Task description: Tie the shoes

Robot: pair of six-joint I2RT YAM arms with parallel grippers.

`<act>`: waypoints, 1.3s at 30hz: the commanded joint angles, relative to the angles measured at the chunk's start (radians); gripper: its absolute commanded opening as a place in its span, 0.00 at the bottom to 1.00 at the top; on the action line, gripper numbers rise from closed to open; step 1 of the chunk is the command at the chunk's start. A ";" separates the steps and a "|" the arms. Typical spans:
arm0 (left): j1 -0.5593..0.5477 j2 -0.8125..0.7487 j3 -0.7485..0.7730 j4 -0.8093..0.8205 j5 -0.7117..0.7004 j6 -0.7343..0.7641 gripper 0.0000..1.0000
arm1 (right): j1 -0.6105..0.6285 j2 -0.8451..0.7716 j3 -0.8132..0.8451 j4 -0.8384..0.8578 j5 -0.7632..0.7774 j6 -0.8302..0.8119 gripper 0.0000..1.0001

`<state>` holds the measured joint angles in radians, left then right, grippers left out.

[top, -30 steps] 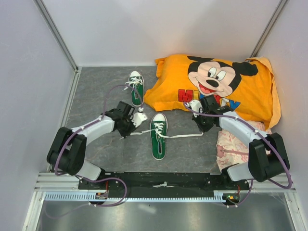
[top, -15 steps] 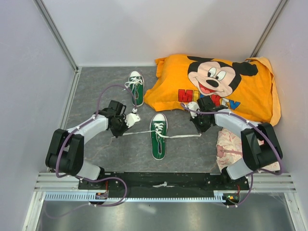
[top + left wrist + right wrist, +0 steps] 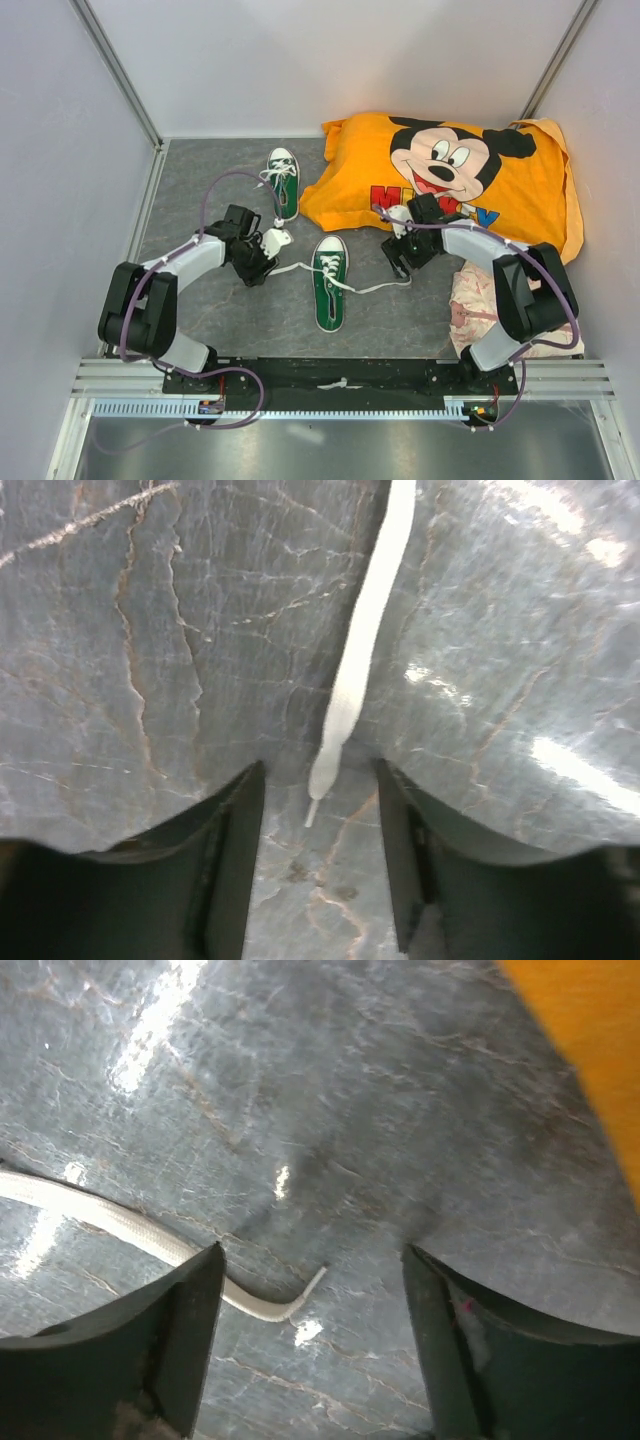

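Note:
Two green shoes with white toe caps lie on the grey marble floor: one (image 3: pixel 283 181) at the back, one (image 3: pixel 329 283) in the middle between the arms. The middle shoe's white laces trail out to both sides and lie slack. My left gripper (image 3: pixel 257 273) is open just left of that shoe; the left lace (image 3: pixel 365 630) lies on the floor with its tip between the fingers, untouched. My right gripper (image 3: pixel 399 266) is open to the shoe's right; the right lace (image 3: pixel 120 1222) curls in past its left finger (image 3: pixel 195 1330) and ends loose on the floor.
An orange Mickey Mouse pillow (image 3: pixel 450 180) fills the back right, its edge (image 3: pixel 590 1050) close to my right gripper. A pink patterned cloth (image 3: pixel 482 300) lies under the right arm. Grey walls close in the left, back and right sides.
Both grippers have opened and let go of the lace ends. The laces, stretched taut sideways before, now lie slack on the floor. The right gripper has shifted slightly left.

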<state>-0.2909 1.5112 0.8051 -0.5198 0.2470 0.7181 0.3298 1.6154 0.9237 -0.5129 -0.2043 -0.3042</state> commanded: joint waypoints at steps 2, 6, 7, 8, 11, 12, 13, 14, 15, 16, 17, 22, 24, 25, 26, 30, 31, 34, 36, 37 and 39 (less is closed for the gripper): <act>0.038 -0.210 0.065 -0.028 0.149 -0.086 0.61 | -0.054 -0.165 0.107 -0.032 -0.022 0.024 0.95; 0.039 -0.403 0.129 -0.020 0.227 -0.137 0.93 | -0.071 -0.340 0.148 0.002 -0.086 -0.012 0.98; 0.039 -0.467 0.132 -0.008 0.273 -0.147 0.93 | -0.069 -0.376 0.159 0.016 -0.099 -0.016 0.98; 0.039 -0.491 0.129 0.009 0.285 -0.167 0.93 | -0.071 -0.441 0.159 0.034 -0.125 -0.015 0.98; 0.038 -0.542 0.120 0.040 0.340 -0.255 0.98 | -0.069 -0.543 0.129 0.149 -0.141 0.063 0.98; 0.038 -0.542 0.118 0.043 0.363 -0.250 0.98 | -0.069 -0.557 0.118 0.190 -0.153 0.080 0.98; 0.033 -0.537 0.120 0.035 0.405 -0.241 0.98 | -0.071 -0.568 0.113 0.194 -0.179 0.065 0.98; 0.030 -0.510 0.132 0.029 0.419 -0.232 0.99 | -0.069 -0.566 0.115 0.188 -0.214 0.032 0.98; 0.027 -0.490 0.143 0.009 0.431 -0.182 0.99 | -0.069 -0.562 0.125 0.145 -0.309 -0.002 0.98; 0.019 -0.461 0.157 -0.038 0.470 -0.140 0.99 | -0.069 -0.536 0.138 0.110 -0.351 -0.063 0.98; 0.019 -0.410 0.176 -0.064 0.498 -0.090 0.99 | -0.069 -0.517 0.153 0.070 -0.389 -0.088 0.98; -0.008 -0.278 0.160 -0.105 0.543 0.317 0.97 | -0.044 -0.349 0.248 -0.243 -0.439 -0.225 0.98; -0.014 -0.196 0.154 -0.102 0.543 0.442 0.84 | -0.046 -0.319 0.242 -0.309 -0.411 -0.225 0.98; -0.020 -0.162 0.158 -0.108 0.543 0.473 0.78 | -0.046 -0.299 0.239 -0.326 -0.402 -0.222 0.98; -0.025 -0.132 0.173 -0.111 0.546 0.498 0.66 | -0.044 -0.293 0.234 -0.344 -0.397 -0.217 0.98; -0.050 -0.010 0.203 -0.121 0.523 0.580 0.58 | -0.043 -0.275 0.202 -0.375 -0.333 -0.161 0.98; -0.057 0.024 0.209 -0.121 0.517 0.583 0.57 | -0.043 -0.267 0.199 -0.375 -0.320 -0.153 0.98; -0.070 0.090 0.239 -0.120 0.506 0.590 0.55 | -0.041 -0.253 0.178 -0.377 -0.273 -0.145 0.98; -0.073 0.122 0.267 -0.120 0.492 0.606 0.53 | -0.041 -0.252 0.153 -0.368 -0.242 -0.148 0.98; -0.077 0.141 0.278 -0.121 0.479 0.609 0.53 | -0.041 -0.253 0.147 -0.363 -0.236 -0.151 0.98; -0.086 0.185 0.310 -0.120 0.459 0.618 0.49 | -0.043 -0.255 0.124 -0.358 -0.231 -0.157 0.98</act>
<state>-0.3626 1.6421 1.0351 -0.6422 0.7303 1.2476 0.2855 1.3590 1.0840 -0.8650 -0.4824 -0.4603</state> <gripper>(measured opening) 0.518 0.982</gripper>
